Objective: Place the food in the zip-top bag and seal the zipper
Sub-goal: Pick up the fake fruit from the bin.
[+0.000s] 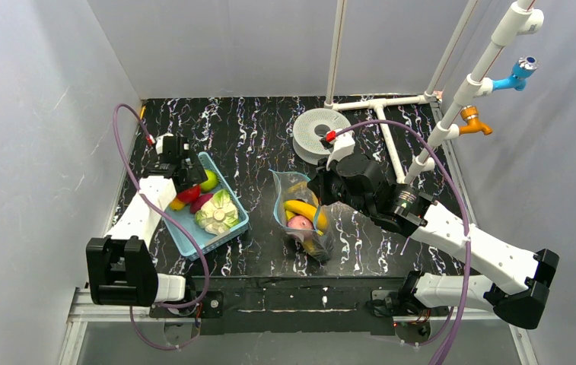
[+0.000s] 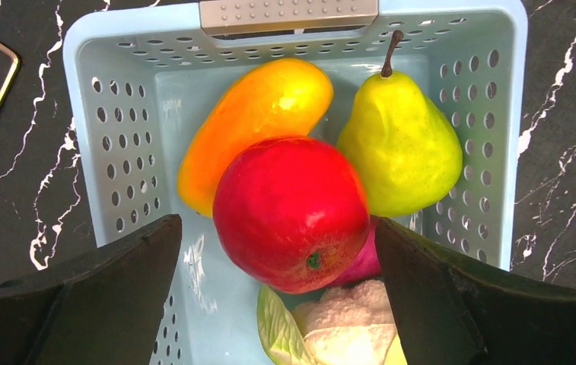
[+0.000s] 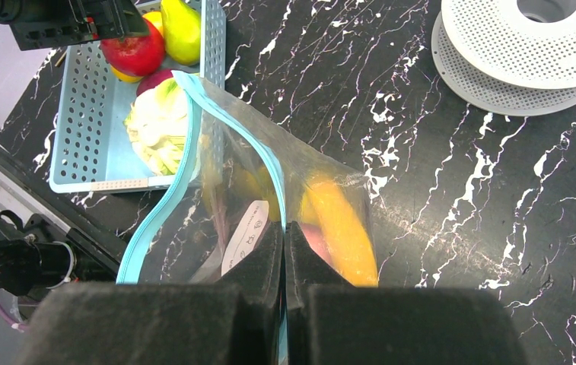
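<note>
My left gripper (image 1: 186,173) (image 2: 277,228) hangs open over the blue lattice basket (image 2: 117,152), its fingers on either side of a red round fruit (image 2: 288,209), not touching it. Around that fruit lie an orange-yellow fruit (image 2: 254,114), a green pear (image 2: 399,144), a purple piece (image 2: 364,262) and a pale-green cabbage (image 2: 338,327). The clear zip-top bag (image 1: 300,217) (image 3: 216,198) stands mid-table with its mouth open. A yellow banana (image 3: 342,228) and a pinkish fruit lie inside. My right gripper (image 1: 323,186) (image 3: 284,228) is shut on the bag's mouth edge at the light-blue zipper (image 3: 250,141).
A white perforated spool (image 1: 319,133) (image 3: 528,46) lies behind the bag. White pipes (image 1: 391,144) run along the back right of the table. A small hex key (image 2: 3,84) lies left of the basket. Grey walls close in on both sides.
</note>
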Controlling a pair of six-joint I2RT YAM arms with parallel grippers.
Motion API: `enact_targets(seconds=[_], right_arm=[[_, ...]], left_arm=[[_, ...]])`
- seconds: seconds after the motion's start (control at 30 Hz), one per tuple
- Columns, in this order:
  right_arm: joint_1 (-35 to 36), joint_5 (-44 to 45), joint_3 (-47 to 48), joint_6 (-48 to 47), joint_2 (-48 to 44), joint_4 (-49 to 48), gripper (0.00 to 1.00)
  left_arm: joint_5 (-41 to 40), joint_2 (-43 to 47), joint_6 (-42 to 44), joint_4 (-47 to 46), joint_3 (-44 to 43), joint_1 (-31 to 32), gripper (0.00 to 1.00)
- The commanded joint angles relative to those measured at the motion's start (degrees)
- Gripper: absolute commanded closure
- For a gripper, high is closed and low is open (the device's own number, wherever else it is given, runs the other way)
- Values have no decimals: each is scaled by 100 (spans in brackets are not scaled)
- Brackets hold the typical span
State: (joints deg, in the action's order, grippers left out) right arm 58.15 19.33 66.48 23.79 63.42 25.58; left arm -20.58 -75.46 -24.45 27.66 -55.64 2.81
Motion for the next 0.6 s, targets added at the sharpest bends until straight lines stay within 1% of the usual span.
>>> enact_targets(seconds=[0.0,0.13,0.27,0.37,0.43,0.47,0.57], right_arm=[[34,83,106,-39,-30,-203,99],[30,81,84,-35,-68,-242,99],[30,47,84,-28,-99,-234,99],[32,51,76,-29,-146,-217,99],[30,70,54,-30,-189,-210,99],[31,78,51,-30,-207,-209,99],[30,81,45,-31,-228,-219,99]], left_arm=[[42,-166,-95,-17,-36,-63,2],[399,-500,-183,-28,-98,-153,2],[489,-787,-271,226,-289,-253,3],[397,-563,-231,155,-196,-256,14],[369,-362,-175,60,-68,-255,26],[363,-278,-155,36,-18,-254,31],[466,-121,-23,52,-5,-254,41]])
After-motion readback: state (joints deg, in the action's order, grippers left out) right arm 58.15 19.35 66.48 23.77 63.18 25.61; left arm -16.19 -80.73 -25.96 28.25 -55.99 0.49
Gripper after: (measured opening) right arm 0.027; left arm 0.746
